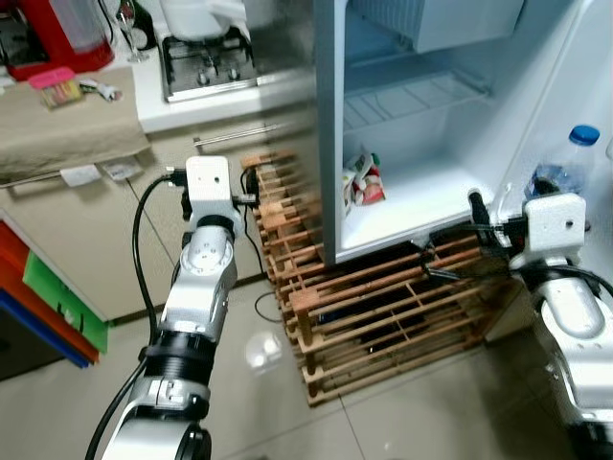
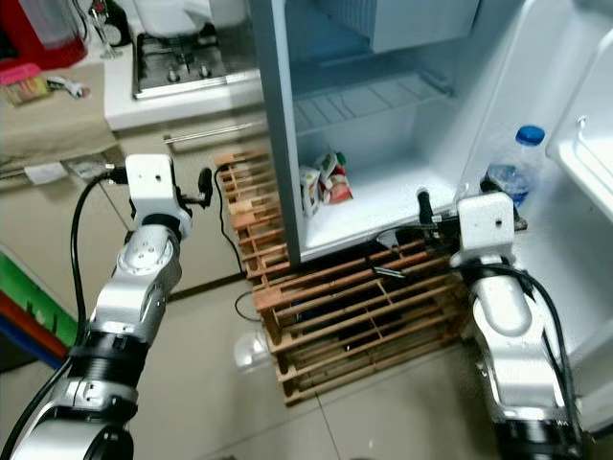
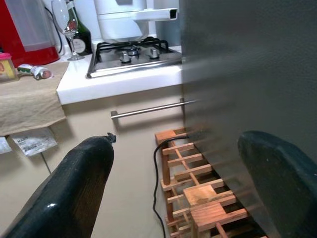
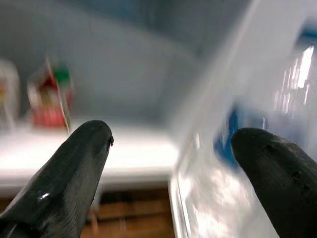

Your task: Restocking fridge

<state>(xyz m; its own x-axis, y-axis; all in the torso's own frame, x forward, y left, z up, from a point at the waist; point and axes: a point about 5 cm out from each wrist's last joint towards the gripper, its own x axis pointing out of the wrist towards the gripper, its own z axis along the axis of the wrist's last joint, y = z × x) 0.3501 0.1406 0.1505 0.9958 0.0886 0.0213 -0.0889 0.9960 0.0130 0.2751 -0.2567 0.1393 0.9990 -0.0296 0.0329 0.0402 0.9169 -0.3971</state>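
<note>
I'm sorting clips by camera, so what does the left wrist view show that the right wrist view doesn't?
Left wrist view: the stove, a wine glass, a cabinet handle and the wooden pallet beside the fridge's dark side. Right wrist view: the fridge's white floor, a red packet on it, and the blurred water bottle. Both look between two open black fingers: left pincer, right pincer.

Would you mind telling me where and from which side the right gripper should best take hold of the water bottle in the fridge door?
Probably the clear body just under the blue cap, coming from the open fridge side. The bottle stands upright in the door, and the right gripper hides its lower part, so the upper body is what shows. The right gripper, fingers open, is already near it.
</note>
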